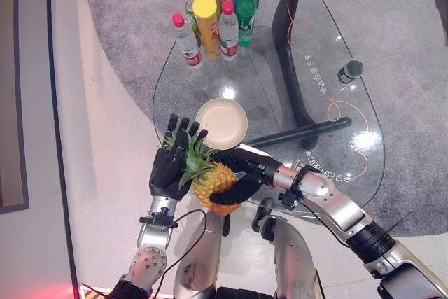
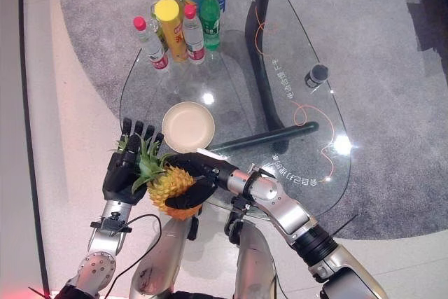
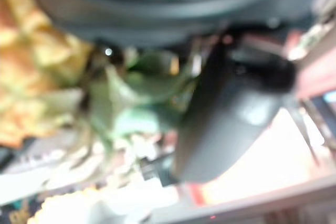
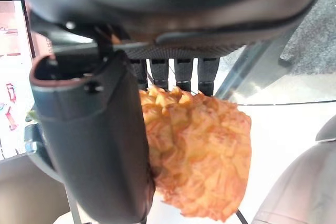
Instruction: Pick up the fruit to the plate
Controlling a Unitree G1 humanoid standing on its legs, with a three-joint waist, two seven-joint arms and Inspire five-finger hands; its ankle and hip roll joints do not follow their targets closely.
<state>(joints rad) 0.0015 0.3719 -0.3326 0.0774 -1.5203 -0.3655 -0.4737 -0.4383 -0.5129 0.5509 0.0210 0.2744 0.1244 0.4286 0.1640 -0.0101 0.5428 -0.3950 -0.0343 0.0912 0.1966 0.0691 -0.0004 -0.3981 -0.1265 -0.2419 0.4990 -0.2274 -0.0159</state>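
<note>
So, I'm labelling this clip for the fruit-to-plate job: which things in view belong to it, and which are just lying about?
Belongs to the job:
- pineapple, gripped by the right hand, with the left hand open against its leaves
- plate, bare, on the glass table

Just lying about:
- bottles at the table's far end
- small dark cup
- orange cord

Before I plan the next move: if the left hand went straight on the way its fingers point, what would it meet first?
Probably the plate: the left hand, open behind the pineapple leaves, points toward the table's far end; depth unclear.
</note>
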